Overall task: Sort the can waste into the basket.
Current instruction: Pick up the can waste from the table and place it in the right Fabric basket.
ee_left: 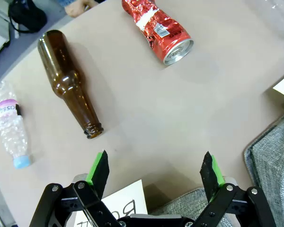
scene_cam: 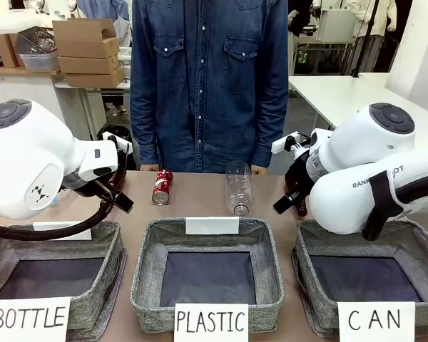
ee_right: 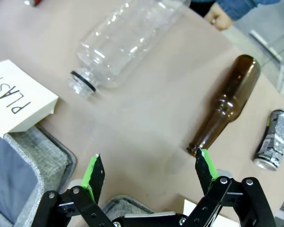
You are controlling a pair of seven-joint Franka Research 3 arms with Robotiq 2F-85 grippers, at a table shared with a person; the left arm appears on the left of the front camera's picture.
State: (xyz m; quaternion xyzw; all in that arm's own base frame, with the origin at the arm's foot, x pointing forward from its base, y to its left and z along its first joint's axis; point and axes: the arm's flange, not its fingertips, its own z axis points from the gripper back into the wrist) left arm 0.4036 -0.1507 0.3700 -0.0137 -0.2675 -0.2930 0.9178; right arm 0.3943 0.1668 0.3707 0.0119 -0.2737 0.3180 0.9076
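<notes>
A crushed red can with white marks [scene_cam: 162, 187] [ee_left: 156, 28] lies on the table in front of the person, ahead of my open left gripper [ee_left: 155, 169], which hovers above the table with nothing between its fingers. A second crushed can, dark with pale marks [ee_right: 273, 139], lies at the right edge of the right wrist view, past a brown bottle. My right gripper [ee_right: 149, 168] is also open and empty, above bare table. The grey basket signed "CAN" [scene_cam: 422, 229] stands at the front right, partly under my right arm [scene_cam: 364, 178].
Baskets signed "PLASTIC" [scene_cam: 146, 285] and "BOTTLE" [scene_cam: 107, 278] stand at the front middle and left. Loose on the table are a clear plastic bottle [scene_cam: 238, 189] [ee_right: 118, 45], two brown glass bottles [ee_left: 68, 82] [ee_right: 227, 104] and a crumpled small plastic bottle [ee_left: 12, 125]. A person stands at the far edge.
</notes>
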